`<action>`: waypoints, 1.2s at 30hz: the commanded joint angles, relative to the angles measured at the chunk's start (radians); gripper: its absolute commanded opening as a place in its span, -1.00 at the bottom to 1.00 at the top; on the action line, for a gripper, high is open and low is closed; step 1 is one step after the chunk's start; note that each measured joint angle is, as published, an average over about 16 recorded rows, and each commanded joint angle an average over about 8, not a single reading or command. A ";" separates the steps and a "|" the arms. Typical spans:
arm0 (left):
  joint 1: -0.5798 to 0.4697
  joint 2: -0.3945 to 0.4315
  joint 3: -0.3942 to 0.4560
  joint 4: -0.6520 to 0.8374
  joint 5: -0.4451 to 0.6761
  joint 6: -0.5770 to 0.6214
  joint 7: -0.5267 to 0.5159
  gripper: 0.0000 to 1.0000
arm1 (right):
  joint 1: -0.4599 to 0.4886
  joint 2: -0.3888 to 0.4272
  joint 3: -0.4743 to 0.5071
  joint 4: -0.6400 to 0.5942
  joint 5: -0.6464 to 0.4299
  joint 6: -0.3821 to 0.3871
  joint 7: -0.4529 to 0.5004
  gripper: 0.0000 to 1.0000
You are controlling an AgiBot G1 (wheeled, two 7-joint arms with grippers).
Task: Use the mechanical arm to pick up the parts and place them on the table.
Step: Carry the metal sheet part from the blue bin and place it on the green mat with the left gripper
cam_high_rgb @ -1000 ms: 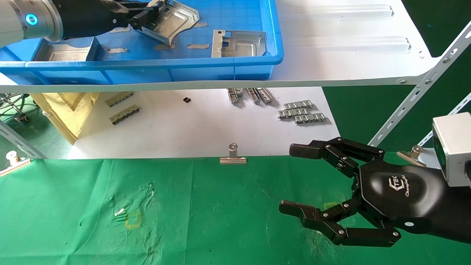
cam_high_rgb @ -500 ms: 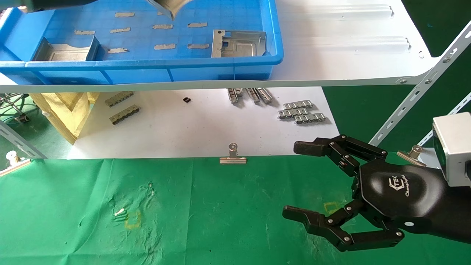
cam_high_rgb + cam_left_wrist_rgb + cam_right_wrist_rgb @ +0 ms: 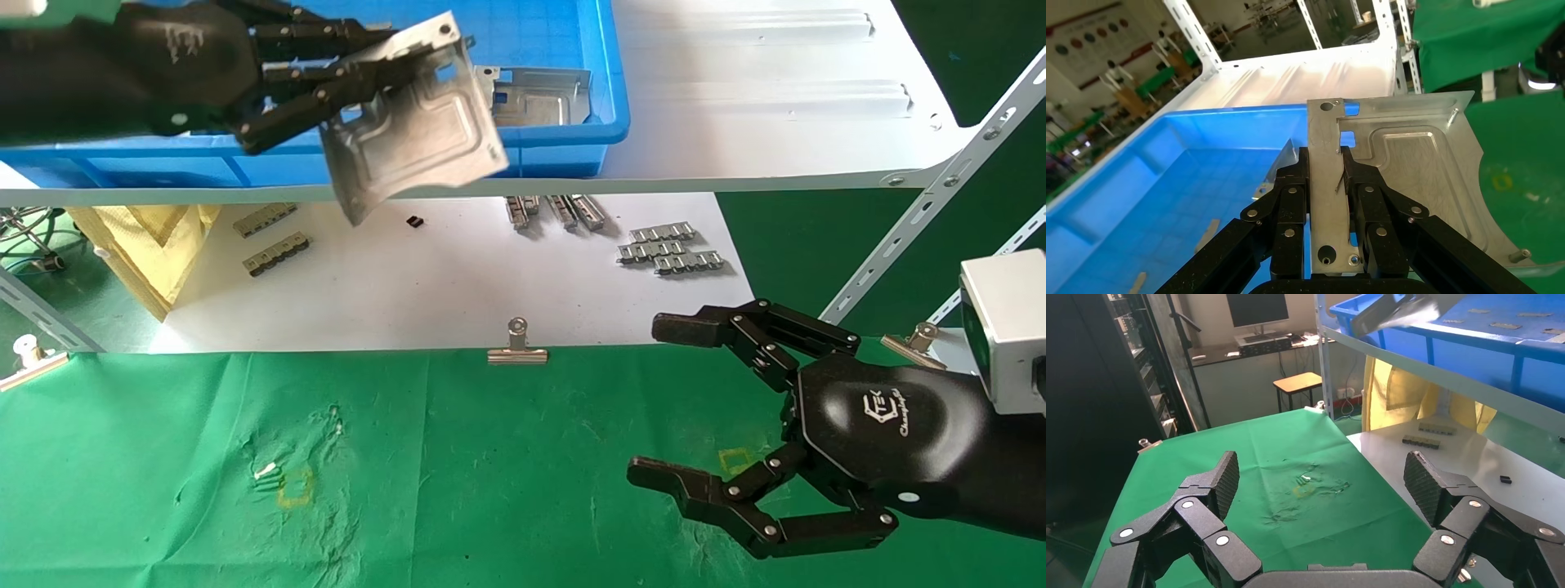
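Nearest, on the right, the right hand (image 3: 695, 408) hovers high over the green desk (image 3: 458, 474), glossy black shell up, its jointed fingers (image 3: 735, 331) spread wide with nothing between them. A faint yellow square mark (image 3: 735, 460) shows on the cloth between those fingers, and another (image 3: 296, 488) lies over to the left among the wrinkles. A silver binder clip (image 3: 516, 347) sits at the far edge of the cloth, where the white board (image 3: 458, 278) begins; small ribbed metal strips (image 3: 670, 247) are scattered on that board.

Farther off and higher, at the left, the left hand (image 3: 359, 69) reaches in sideways above the front wall of the blue tray (image 3: 564, 151) on the white shelf (image 3: 776, 98). Its black fingers (image 3: 1291, 202) are closed around the flanged edge of a part (image 3: 417, 122), held in the air, tilted. The part is a silvery stamped plate with an embossed ridge outline, small cutouts, and a concave curved edge facing down. Another part (image 3: 531, 94) lies flat in the tray's right end.
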 commanded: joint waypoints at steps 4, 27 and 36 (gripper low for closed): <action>0.081 -0.068 0.040 -0.140 -0.063 0.016 0.062 -1.00 | 0.000 0.000 0.000 0.000 0.000 0.000 0.000 1.00; 0.262 -0.185 0.456 -0.124 -0.008 -0.021 0.332 -0.95 | 0.000 0.000 0.000 0.000 0.000 0.000 0.000 1.00; 0.258 -0.145 0.478 0.003 0.006 -0.037 0.439 1.00 | 0.000 0.000 0.000 0.000 0.000 0.000 0.000 1.00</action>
